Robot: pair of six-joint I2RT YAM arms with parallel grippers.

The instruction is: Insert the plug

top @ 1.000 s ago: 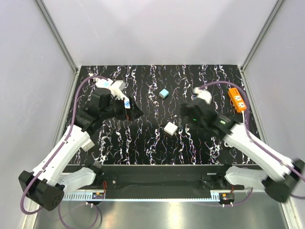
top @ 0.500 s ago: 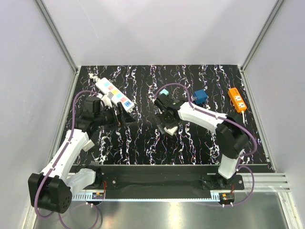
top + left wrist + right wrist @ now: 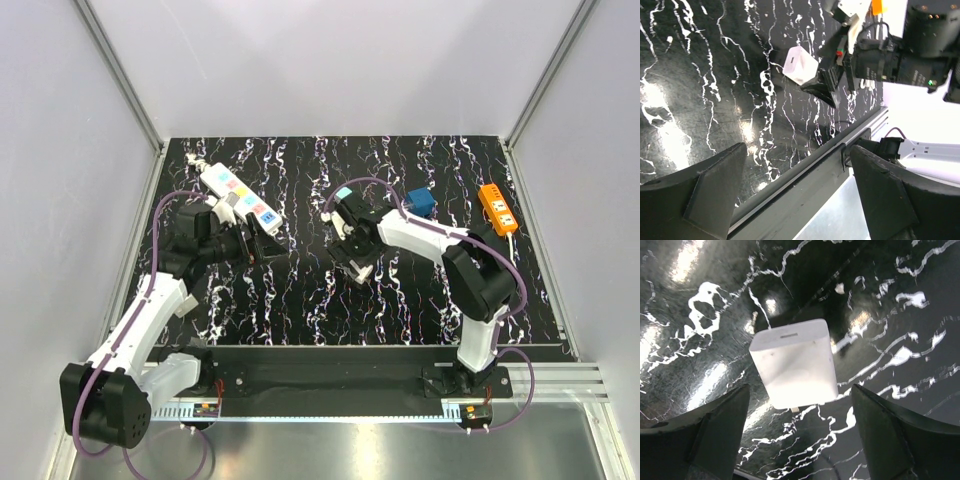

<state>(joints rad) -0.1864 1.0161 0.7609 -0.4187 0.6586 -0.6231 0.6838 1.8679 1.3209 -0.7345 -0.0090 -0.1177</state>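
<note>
Top external view: a black table [image 3: 300, 310] veined with white (glossy enough to throw glare in both wrist views) sits inside pale grey walls [image 3: 350, 60], with a metal rail [image 3: 330, 385] along its near edge.

The left arm rises from its base and bends inward. The left gripper [image 3: 265, 245] is held well above the table and roughly level, pointing across the table, its fingers [image 3: 715, 190] spread wide around nothing.

The right arm folds back hard at the elbow and reaches toward the middle. The right gripper [image 3: 352, 258] points down at the table with its fingers [image 3: 720, 425] spread.

The plug [image 3: 795, 365], a white cube, lies on the table between the right fingers with a gap on either side. From the left wrist it shows ahead of the left fingers [image 3: 800, 67], just beside the right gripper's dark fingertips.

Beyond the left fingers and close to them lies a white power strip [image 3: 237, 193], set at a slant. Beyond the right fingers are a pale blue block [image 3: 344, 192] and a darker blue block [image 3: 420, 203]. An orange power strip [image 3: 497, 207] lies well apart, by the right wall.
</note>
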